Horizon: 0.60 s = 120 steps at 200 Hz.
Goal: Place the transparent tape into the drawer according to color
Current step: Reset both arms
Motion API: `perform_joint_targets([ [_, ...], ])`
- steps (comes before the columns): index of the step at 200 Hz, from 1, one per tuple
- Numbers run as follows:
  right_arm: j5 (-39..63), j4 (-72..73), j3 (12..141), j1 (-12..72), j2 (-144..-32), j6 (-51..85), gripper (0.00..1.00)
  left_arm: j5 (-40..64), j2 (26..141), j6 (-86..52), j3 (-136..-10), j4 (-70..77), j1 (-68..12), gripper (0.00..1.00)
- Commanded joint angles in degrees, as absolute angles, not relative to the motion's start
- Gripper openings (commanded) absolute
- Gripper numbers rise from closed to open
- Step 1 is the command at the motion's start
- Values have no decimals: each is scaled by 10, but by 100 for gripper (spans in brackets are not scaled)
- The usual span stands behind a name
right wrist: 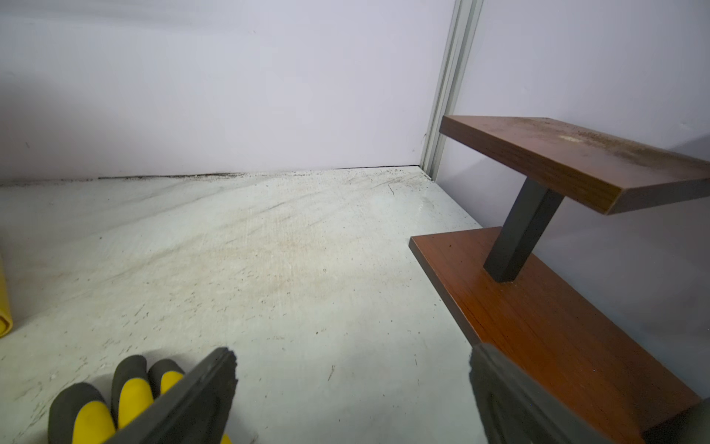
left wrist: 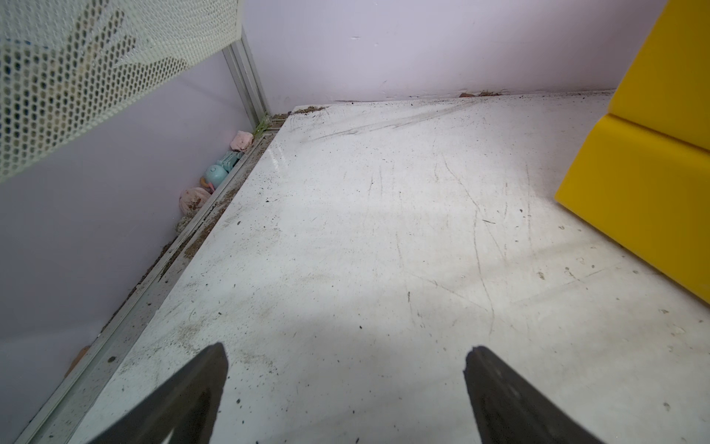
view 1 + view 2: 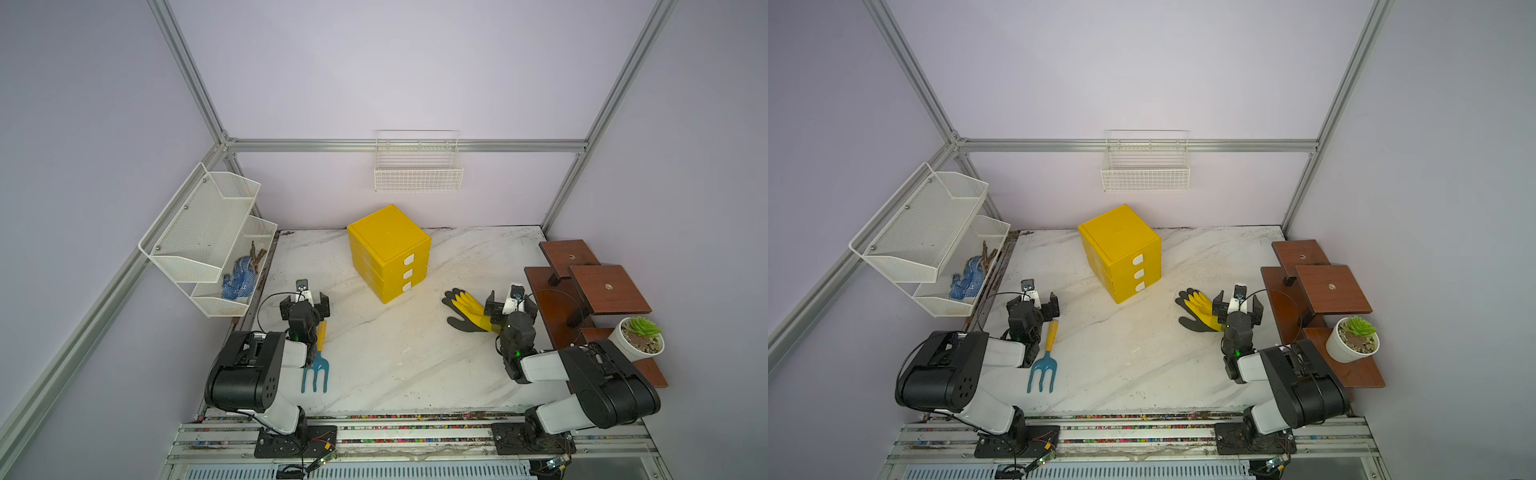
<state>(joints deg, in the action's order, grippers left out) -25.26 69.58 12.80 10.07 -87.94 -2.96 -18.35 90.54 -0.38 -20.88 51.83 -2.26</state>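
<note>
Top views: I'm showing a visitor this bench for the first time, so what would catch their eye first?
The boxy yellow plastic cabinet with three white-tabbed drawers stands out toward the back of the white marbled tabletop. Next come the yellow-and-black rubber glove lying by the right arm and the teal garden fork with a yellow handle by the left arm. No tape rolls show anywhere.

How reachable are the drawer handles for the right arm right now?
Probably reachable: the right gripper is open and empty, and the white handles face its side. Only the glove lies between, flat enough to pass over.
</note>
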Motion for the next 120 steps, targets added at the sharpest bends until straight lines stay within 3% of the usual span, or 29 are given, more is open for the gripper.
perform_joint_targets([
  [1, -209, 787, 127, 91, -922, -16, 100, -179, 901, -11, -220, 540, -20, 100],
  [22, -192, 685, 158, 84, -899, -8, 100, -180, 902, -11, -220, 540, -19, 100],
  [120, -190, 691, 161, 77, -906, 0, 100, -179, 901, -11, -220, 541, -19, 100],
])
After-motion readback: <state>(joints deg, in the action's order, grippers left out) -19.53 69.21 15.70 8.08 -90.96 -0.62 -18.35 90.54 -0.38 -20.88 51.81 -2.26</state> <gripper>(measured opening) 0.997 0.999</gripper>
